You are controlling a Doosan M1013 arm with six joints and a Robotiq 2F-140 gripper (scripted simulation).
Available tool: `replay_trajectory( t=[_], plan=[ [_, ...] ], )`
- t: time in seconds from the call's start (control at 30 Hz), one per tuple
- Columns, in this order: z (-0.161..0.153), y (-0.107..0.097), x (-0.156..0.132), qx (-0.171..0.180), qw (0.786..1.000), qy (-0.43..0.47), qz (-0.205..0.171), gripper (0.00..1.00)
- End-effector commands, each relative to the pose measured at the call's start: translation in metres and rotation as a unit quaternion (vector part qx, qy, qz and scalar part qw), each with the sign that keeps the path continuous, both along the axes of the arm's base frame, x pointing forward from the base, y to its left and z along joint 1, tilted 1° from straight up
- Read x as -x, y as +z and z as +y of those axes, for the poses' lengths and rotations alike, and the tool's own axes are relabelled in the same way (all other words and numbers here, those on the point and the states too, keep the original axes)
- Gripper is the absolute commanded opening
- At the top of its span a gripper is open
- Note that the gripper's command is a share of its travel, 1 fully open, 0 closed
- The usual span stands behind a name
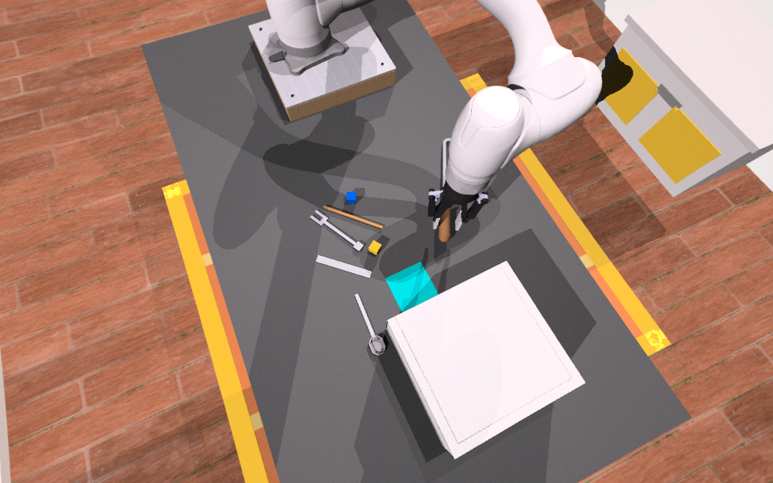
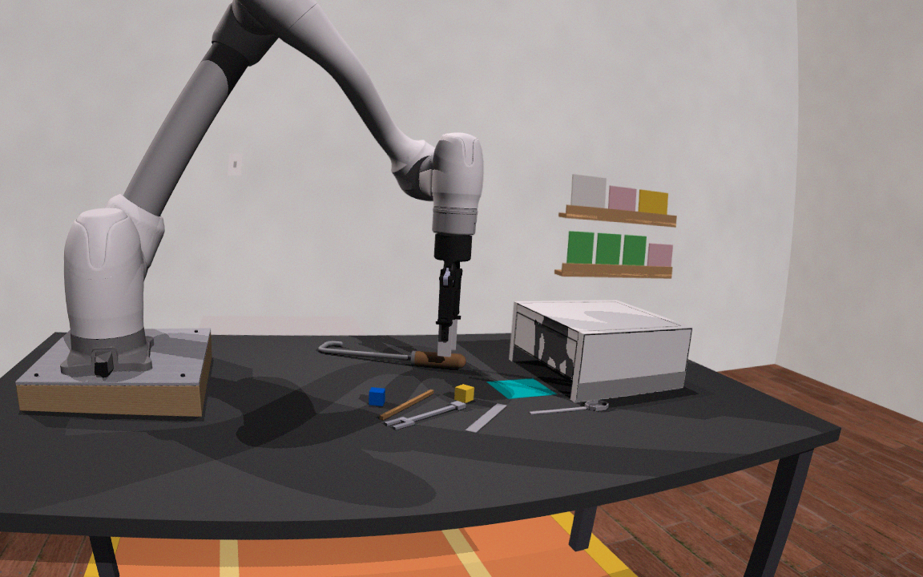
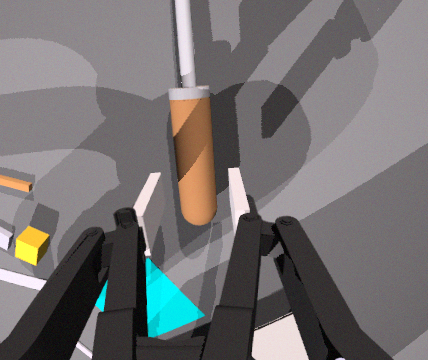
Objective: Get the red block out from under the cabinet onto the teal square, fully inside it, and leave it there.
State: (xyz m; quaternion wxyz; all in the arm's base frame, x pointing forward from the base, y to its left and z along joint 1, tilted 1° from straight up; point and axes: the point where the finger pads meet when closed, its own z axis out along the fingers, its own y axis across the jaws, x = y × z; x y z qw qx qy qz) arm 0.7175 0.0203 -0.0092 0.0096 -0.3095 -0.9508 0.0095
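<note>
Now the gripper [image 1: 447, 224] [image 2: 445, 350] [image 3: 195, 186] is open, holding nothing, around the hook stick's brown handle [image 1: 444, 228] [image 2: 457, 360] [image 3: 195, 160]. It should go straight down, then squeeze evenly. The red block is out of sight, probably under the white cabinet [image 1: 485, 360] [image 2: 633, 358] [image 3: 281, 340].

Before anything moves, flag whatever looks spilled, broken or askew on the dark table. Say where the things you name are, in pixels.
Nothing looks spilled, broken or askew; the white box-shaped cabinet [image 1: 485, 360] [image 2: 630, 351] stands upright, and the wooden-handled metal hook [image 1: 444, 227] [image 2: 436, 359] [image 3: 194, 150] looks intact.

You have the teal square [image 1: 411, 284] [image 2: 521, 388] [image 3: 166, 305] flat on the table before the white cabinet [image 1: 485, 357] [image 2: 633, 357] [image 3: 281, 342], its open side facing it.
</note>
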Motion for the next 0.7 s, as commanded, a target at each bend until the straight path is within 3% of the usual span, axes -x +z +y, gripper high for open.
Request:
replay_trajectory(
  t=[0.0, 0.67],
  plan=[
    [0.000, -0.011, 0.002, -0.002, 1.000, 0.000, 0.000, 0.34],
    [0.000, -0.031, 0.002, -0.002, 1.000, 0.000, 0.000, 0.34]
  ],
)
